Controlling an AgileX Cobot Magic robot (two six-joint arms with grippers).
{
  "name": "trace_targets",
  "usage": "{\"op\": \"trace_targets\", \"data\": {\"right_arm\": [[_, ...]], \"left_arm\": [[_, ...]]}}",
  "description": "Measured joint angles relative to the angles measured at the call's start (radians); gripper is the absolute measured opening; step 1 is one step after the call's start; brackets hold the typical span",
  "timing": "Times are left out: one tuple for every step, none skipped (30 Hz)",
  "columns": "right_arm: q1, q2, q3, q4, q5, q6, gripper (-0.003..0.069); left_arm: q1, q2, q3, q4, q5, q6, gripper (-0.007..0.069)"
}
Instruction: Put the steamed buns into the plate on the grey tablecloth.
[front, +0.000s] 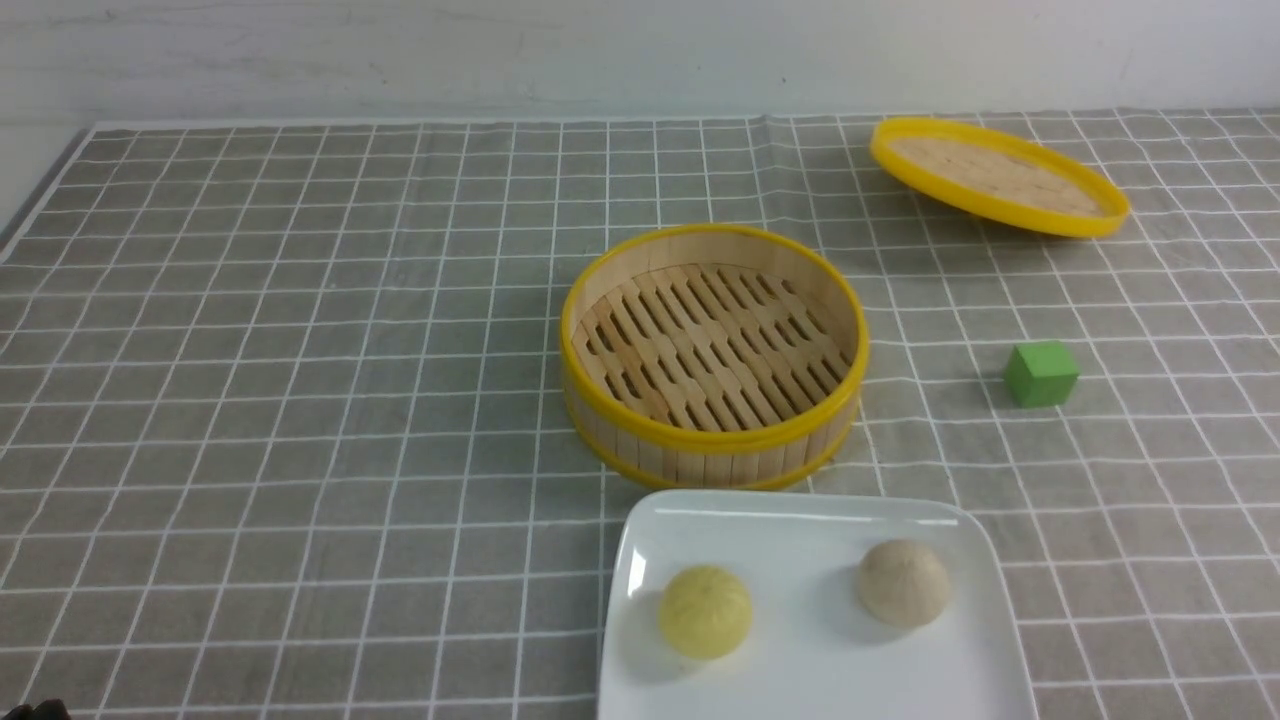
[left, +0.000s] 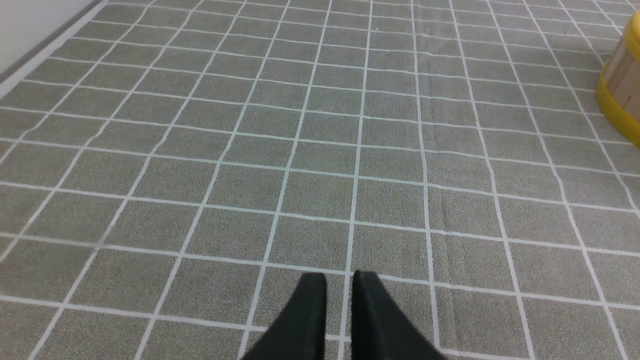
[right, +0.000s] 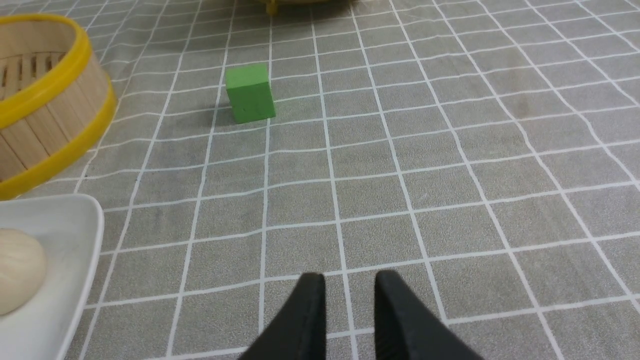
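The pale yellow steamed bun (front: 704, 611) and the beige steamed bun (front: 904, 582) both rest inside the white square plate (front: 800, 520) at the near edge of the grey tablecloth (front: 300, 350). The beige bun (right: 17, 270) and a corner of the plate (right: 75, 235) also show in the right wrist view. My left gripper (left: 339, 280) is empty, its fingers nearly together, low over bare cloth far left of the plate. My right gripper (right: 350, 280) is empty with a narrow gap, over cloth right of the plate. Neither gripper shows in the front view.
An empty bamboo steamer (front: 700, 440) with yellow rims stands just behind the plate; it also shows in the left wrist view (left: 622, 85) and the right wrist view (right: 45, 125). Its lid (front: 1000, 175) lies tilted at the back right. A green cube (front: 1041, 373) sits right of the steamer.
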Motion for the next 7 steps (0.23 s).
{"op": "trace_targets", "data": {"right_arm": [[0.000,0.000,0.000,0.000,0.000,0.000,0.0170],[0.000,0.000,0.000,0.000,0.000,0.000,0.0172],[0.000,0.000,0.000,0.000,0.000,0.000,0.0173],[0.000,0.000,0.000,0.000,0.000,0.000,0.0174],[0.000,0.000,0.000,0.000,0.000,0.000,0.0176],[0.000,0.000,0.000,0.000,0.000,0.000,0.0177],[0.000,0.000,0.000,0.000,0.000,0.000,0.0178]], "left_arm": [[0.000,0.000,0.000,0.000,0.000,0.000,0.0108],[0.000,0.000,0.000,0.000,0.000,0.000,0.0108],[0.000,0.000,0.000,0.000,0.000,0.000,0.0108],[0.000,0.000,0.000,0.000,0.000,0.000,0.0108],[0.000,0.000,0.000,0.000,0.000,0.000,0.0108],[0.000,0.000,0.000,0.000,0.000,0.000,0.0110],[0.000,0.000,0.000,0.000,0.000,0.000,0.0112]]}}
